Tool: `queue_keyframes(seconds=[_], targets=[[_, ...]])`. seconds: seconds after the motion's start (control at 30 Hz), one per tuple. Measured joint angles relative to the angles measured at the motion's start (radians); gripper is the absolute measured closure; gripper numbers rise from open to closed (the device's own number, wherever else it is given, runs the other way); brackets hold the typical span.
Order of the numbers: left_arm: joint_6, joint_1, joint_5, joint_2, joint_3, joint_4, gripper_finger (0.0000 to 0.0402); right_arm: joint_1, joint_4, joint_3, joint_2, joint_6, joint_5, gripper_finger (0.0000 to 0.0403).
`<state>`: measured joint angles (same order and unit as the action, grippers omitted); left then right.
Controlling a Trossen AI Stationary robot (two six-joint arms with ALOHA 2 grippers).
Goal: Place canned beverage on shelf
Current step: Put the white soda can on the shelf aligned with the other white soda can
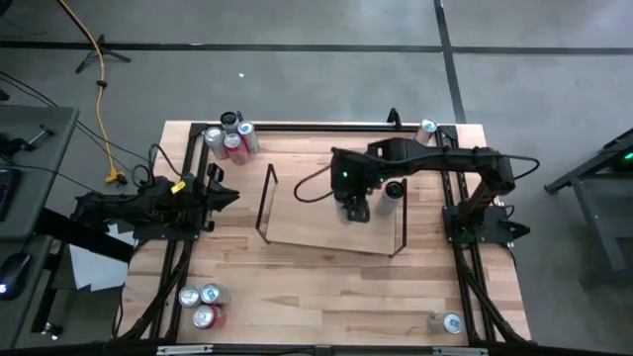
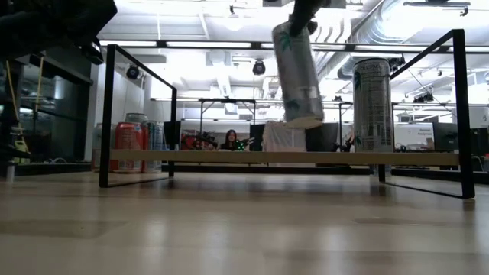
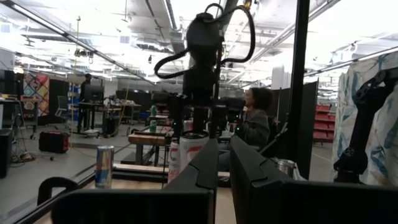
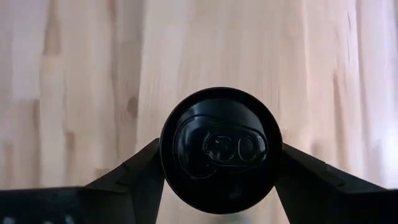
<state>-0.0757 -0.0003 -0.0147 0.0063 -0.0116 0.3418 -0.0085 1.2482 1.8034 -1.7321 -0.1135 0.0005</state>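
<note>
The shelf (image 1: 265,203) is a low black rod rack with a wooden board (image 2: 229,156), standing mid-table. One tall silver can (image 1: 394,193) stands upright on the board's right part (image 2: 373,103). My right gripper (image 1: 356,206) hangs over the board, shut on a second tall silver can with green markings (image 2: 298,72). That can's dark top fills the right wrist view (image 4: 217,149). My left gripper (image 1: 226,194) is shut and empty at the table's left side, pointing at the shelf. My right gripper pinches the can's upper wall, just under its top rim (image 4: 166,155), between its two fingers (image 4: 134,177). The fingers come from above, pointing down. The can hangs below them, tilted a little, its bottom (image 2: 304,120) clear above the shelf board.
Several cans stand at the far left corner (image 1: 229,138) and three at the near left (image 1: 203,302). Single cans stand at the far right (image 1: 427,127) and near right (image 1: 447,321). A black rail frame (image 1: 455,237) runs along the table's edges. The board left of the held can is bare.
</note>
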Motion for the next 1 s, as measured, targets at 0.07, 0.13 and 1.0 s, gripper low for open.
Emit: queue_keyframes(seconds=[0.07,0.13,1.0], targets=[[0.000,0.000,0.000,0.000,0.000,-0.005,0.0398,0.032,0.009,0.000,0.000,-0.181,0.043,0.0164],[0.000,0.000,0.000,0.000,0.000,-0.008,0.0398,0.072,0.002,0.000,0.000,-0.354,0.097,0.0164],[0.000,0.000,0.000,0.000,0.000,-0.009,0.0398,0.386,0.320,-0.002,-0.029,-1.434,0.427,0.0164]])
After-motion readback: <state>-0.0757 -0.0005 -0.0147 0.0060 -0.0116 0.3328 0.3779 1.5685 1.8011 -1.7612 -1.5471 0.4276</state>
